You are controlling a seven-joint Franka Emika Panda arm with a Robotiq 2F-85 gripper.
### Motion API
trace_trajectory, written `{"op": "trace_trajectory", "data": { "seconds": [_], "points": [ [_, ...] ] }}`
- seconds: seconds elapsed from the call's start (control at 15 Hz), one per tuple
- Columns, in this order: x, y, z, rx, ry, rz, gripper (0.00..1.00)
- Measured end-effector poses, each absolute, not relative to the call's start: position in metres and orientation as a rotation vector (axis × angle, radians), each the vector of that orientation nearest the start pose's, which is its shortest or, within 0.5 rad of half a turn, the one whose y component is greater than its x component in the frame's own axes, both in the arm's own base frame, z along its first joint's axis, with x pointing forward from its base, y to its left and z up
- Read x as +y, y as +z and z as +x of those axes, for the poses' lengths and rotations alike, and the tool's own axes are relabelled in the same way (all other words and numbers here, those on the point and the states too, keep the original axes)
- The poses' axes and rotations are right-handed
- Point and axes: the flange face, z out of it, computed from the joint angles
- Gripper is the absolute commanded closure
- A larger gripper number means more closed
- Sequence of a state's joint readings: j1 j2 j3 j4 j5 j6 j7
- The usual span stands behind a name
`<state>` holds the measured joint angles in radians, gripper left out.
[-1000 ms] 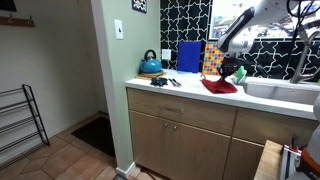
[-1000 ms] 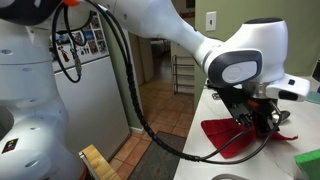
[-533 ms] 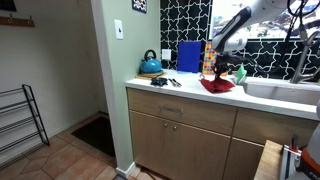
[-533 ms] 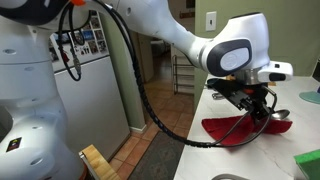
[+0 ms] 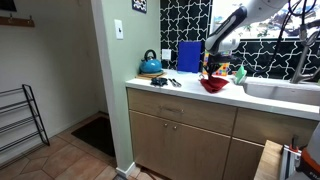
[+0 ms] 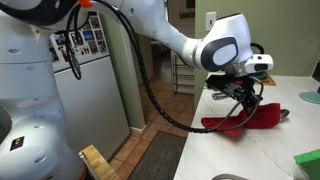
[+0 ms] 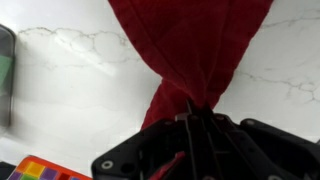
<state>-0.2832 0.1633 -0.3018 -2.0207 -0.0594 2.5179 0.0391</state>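
My gripper (image 7: 190,118) is shut on a bunched corner of a red cloth (image 7: 190,50) and holds that end lifted off the white marble counter (image 7: 70,90). The cloth hangs from the jaws and spreads out on the counter below. In both exterior views the gripper (image 5: 212,68) (image 6: 243,92) is above the cloth (image 5: 214,84) (image 6: 240,119), which is drawn up at one end while the rest trails on the counter.
A blue kettle (image 5: 150,65), a blue board (image 5: 189,56) and small utensils (image 5: 164,81) stand on the counter. A sink (image 5: 285,92) is beside the cloth. A green-edged thing (image 7: 5,75) and a colourful block (image 7: 45,170) lie near. A fridge (image 6: 80,75) stands nearby.
The gripper has moved along the counter and risen a little, pulling the red cloth with it; the cloth was already bunched and held, and has been dragged.
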Motion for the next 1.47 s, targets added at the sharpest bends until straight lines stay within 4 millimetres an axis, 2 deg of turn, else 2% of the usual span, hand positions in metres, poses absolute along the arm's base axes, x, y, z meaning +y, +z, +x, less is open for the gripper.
{"op": "trace_trajectory", "data": {
  "seconds": [0.53,0.8,1.13,1.2,1.27,1.33,1.47],
  "points": [
    [-0.301,0.405,0.533,0.793,-0.502,-3.172,0.99],
    [-0.29,0.392,0.539,0.743,-0.465,-3.185,0.99],
    [-0.289,0.371,0.542,0.734,-0.407,-3.193,0.99],
    [-0.289,0.368,0.542,0.733,-0.397,-3.194,0.94],
    [-0.289,0.365,0.542,0.733,-0.388,-3.195,0.78],
    [-0.289,0.362,0.543,0.733,-0.382,-3.196,0.69],
    [-0.289,0.359,0.542,0.733,-0.371,-3.197,0.59]
  ]
}}
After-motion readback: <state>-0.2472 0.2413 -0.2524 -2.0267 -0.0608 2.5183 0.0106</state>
